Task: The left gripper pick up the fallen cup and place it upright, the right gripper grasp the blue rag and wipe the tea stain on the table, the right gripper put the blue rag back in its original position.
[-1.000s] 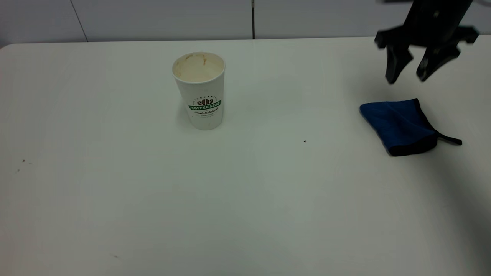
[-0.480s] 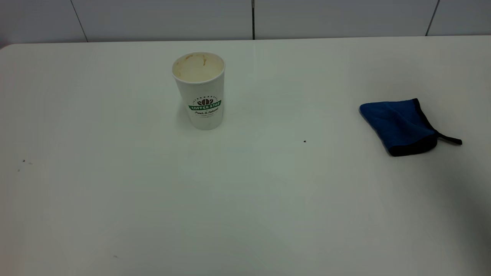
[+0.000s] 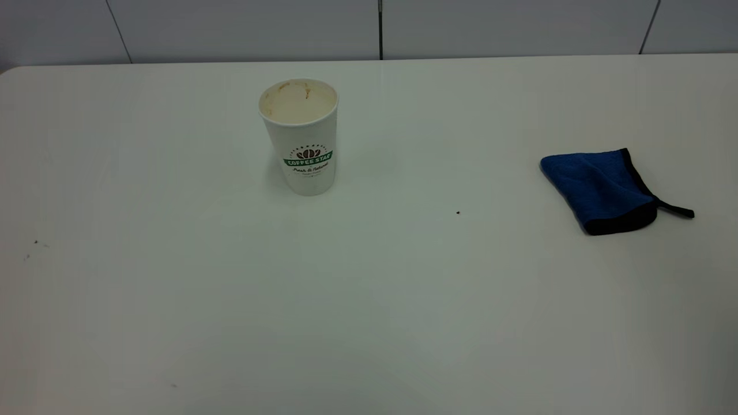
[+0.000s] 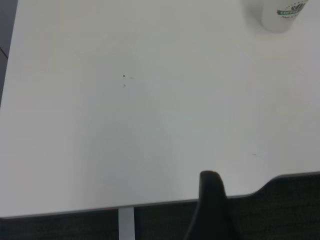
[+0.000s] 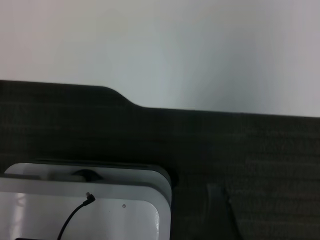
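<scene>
The white "COFFEE STAR" cup (image 3: 301,136) stands upright at the back left-centre of the table (image 3: 369,300), its stained inside showing. In the left wrist view the cup's base (image 4: 282,15) sits far off. The blue rag (image 3: 599,187) lies folded at the right, its black loop tab pointing right. No tea stain shows on the table. Neither arm appears in the exterior view. My left gripper (image 4: 212,207) hangs back over the table's edge, far from the cup. My right gripper (image 5: 222,210) is a dim shape over dark floor beyond the table's edge.
A tiny dark speck (image 3: 458,212) lies between cup and rag, with a few more specks (image 3: 36,242) at the left. A white-grey box with a black cable (image 5: 100,205) sits off the table near the right arm. A panelled wall backs the table.
The right gripper, which hung open above the rag one second ago, has left the exterior view. Cup and rag have not moved.
</scene>
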Motion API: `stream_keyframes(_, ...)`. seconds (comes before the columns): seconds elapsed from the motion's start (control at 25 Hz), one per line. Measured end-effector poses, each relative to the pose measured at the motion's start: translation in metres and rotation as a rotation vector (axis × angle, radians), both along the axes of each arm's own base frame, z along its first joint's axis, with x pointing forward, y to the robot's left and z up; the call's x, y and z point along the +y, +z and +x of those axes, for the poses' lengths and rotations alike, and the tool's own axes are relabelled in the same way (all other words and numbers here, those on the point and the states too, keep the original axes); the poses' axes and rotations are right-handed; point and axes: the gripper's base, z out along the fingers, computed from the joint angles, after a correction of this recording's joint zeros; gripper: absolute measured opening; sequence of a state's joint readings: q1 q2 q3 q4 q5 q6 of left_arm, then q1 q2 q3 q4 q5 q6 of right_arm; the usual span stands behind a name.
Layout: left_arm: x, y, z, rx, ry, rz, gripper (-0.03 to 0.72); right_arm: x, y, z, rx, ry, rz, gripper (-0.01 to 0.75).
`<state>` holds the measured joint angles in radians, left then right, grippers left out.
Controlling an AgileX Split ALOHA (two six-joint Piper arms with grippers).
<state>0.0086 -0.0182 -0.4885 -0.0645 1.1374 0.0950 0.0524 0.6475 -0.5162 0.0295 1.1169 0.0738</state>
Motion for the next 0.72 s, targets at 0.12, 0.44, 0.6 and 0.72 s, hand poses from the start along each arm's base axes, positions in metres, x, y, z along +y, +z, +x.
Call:
stream_keyframes(0.12,0.0,0.0,0.0,0.0,0.0,0.0,0.583,-0.001,-0.001,-0.014,-0.07,-0.004,0.0,0.535)
stream_keyframes(0.44,0.0,0.0,0.0,0.0,0.0,0.0,0.583,-0.004,0.004,-0.032,-0.21,-0.005,-0.016,0.535)
stream_keyframes(0.6,0.0,0.0,0.0,0.0,-0.001,0.001,0.583,-0.005,0.008,-0.047,-0.322,-0.008,-0.01,0.534)
stream_keyframes(0.72,0.0,0.0,0.0,0.0,-0.001,0.001,0.583,-0.006,0.012,-0.062,-0.432,-0.009,-0.004,0.534)
